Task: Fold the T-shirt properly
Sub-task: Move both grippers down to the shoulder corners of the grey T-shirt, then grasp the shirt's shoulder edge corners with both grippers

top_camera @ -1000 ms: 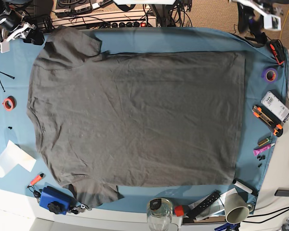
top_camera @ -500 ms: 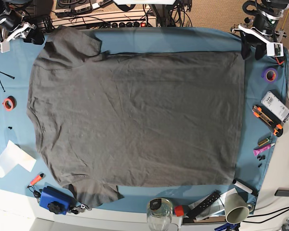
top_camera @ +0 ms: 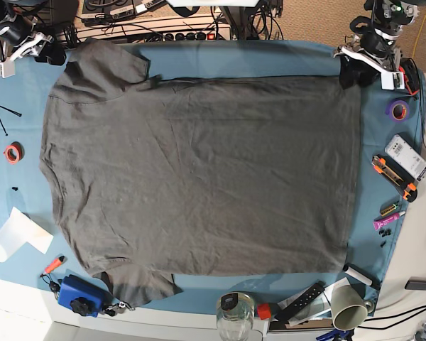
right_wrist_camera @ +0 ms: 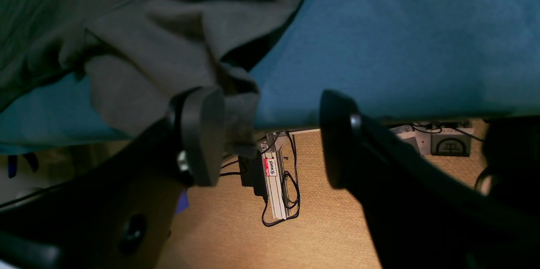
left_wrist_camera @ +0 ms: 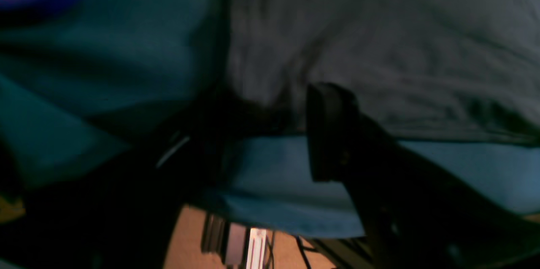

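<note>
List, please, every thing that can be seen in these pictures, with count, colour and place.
T-shirt: 1, dark grey, spread flat over most of the table.
Tablecloth: 1, blue-teal, under the T-shirt.
Purple tape roll: 1, right edge.
Red tape roll: 1, left edge.
White box: 1, right edge.
Pink marker: 1, right edge.
Blue box: 1, near left corner.
Glass jar: 1, clear, near edge.
Beige cup: 1, near right corner.
Black remote: 1, near edge.
Left gripper: black, at the T-shirt's far right corner; open or shut unclear.
Right gripper: black, open, by the far left sleeve.
</note>
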Robot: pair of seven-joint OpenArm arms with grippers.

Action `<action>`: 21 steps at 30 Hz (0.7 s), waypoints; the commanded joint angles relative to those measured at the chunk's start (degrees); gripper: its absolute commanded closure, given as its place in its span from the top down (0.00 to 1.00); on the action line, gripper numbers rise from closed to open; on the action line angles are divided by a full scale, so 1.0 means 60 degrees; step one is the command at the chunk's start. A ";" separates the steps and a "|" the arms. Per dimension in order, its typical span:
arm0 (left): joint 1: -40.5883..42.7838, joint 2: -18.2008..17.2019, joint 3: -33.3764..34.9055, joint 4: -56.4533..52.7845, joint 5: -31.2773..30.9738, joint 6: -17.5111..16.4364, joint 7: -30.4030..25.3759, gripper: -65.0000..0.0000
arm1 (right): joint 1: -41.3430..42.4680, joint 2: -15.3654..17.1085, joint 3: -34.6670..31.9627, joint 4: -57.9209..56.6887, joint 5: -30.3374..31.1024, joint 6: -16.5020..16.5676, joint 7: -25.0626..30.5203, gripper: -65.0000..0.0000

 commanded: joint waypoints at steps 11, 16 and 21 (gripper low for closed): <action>-0.0459 -0.0029 -0.0029 -0.1060 -0.1020 -0.0495 0.0528 0.48 | -0.0051 0.0040 0.0117 0.0117 0.0182 0.0017 0.0098 0.54; -0.0452 -0.0029 -0.0029 -0.1060 -0.1024 -0.0346 0.0565 0.48 | -0.0055 -0.0659 0.0109 0.0117 0.0189 0.0017 0.0091 0.54; -0.0430 -0.0036 -0.0029 -0.1060 -0.1024 -0.0284 0.0561 0.48 | -0.0047 -0.0973 0.0109 0.0117 0.0193 0.0017 0.0193 0.54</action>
